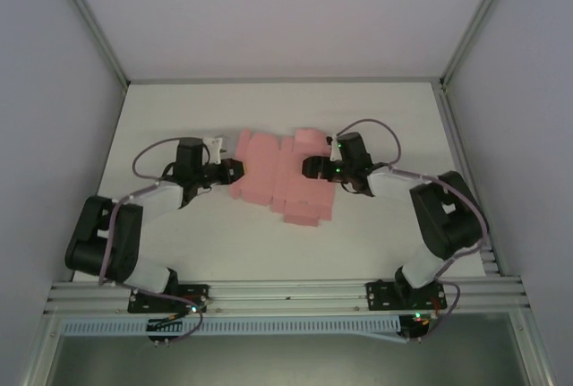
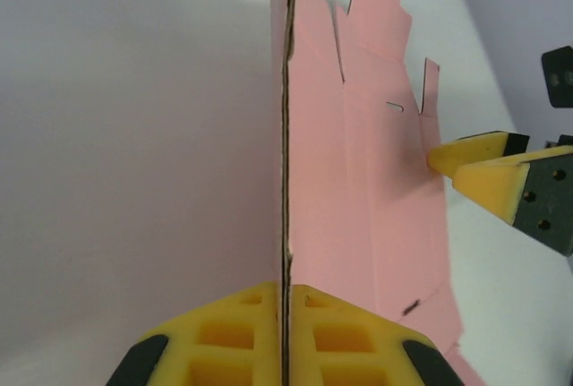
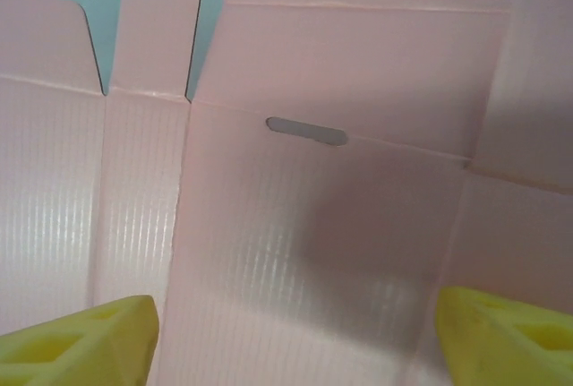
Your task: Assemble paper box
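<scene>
While left tool [image 2: 286, 305] pinches an edge of the paper box [image 1: 282, 175], seemingly to move it, right tool [image 3: 295, 301], spread wide, straddles its middle.

One pink paper box [image 1: 276, 178], one left end effector [image 1: 235, 171], one right end effector [image 1: 310, 167], one table [image 1: 242, 247].

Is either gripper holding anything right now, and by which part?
The left gripper pinches the flat box by its left edge. The right gripper is open over it, holding nothing.

Soft even light, top view dim-edged; sheen, soft shadow on paper box [image 3: 295, 225], close-up hazy.
</scene>
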`<state>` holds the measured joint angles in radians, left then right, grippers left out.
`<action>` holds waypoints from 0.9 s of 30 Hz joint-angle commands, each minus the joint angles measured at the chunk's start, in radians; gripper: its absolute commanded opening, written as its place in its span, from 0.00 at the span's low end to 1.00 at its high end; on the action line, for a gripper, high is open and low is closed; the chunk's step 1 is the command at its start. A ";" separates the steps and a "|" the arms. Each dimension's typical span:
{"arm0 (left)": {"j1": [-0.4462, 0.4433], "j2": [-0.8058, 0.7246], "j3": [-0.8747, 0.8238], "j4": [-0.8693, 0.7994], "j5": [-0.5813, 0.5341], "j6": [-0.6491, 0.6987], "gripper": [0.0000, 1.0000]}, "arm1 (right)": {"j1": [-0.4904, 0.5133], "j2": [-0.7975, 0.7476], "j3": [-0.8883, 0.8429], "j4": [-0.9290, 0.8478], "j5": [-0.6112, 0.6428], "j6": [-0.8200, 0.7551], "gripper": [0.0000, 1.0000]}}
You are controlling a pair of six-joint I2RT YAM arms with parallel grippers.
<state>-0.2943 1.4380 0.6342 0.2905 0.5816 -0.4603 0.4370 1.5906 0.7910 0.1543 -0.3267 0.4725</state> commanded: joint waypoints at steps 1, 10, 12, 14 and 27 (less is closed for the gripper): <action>-0.005 -0.129 0.026 0.025 0.035 0.062 0.00 | -0.066 -0.164 -0.026 -0.014 -0.048 -0.015 0.88; -0.011 -0.397 0.027 0.127 0.130 -0.007 0.00 | -0.255 -0.445 -0.141 0.023 -0.281 0.011 0.93; -0.012 -0.445 0.017 0.183 0.161 -0.046 0.00 | -0.290 -0.472 -0.178 0.119 -0.389 0.051 0.91; -0.012 -0.481 0.016 0.213 0.174 -0.078 0.00 | -0.295 -0.481 -0.207 0.225 -0.466 0.082 0.90; -0.022 -0.617 -0.005 0.277 0.205 -0.160 0.00 | -0.293 -0.415 -0.225 0.768 -0.694 0.328 0.59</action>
<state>-0.3080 0.8402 0.6350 0.5083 0.7586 -0.5892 0.1421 1.1614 0.5732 0.6750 -0.9245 0.6918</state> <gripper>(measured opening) 0.055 0.595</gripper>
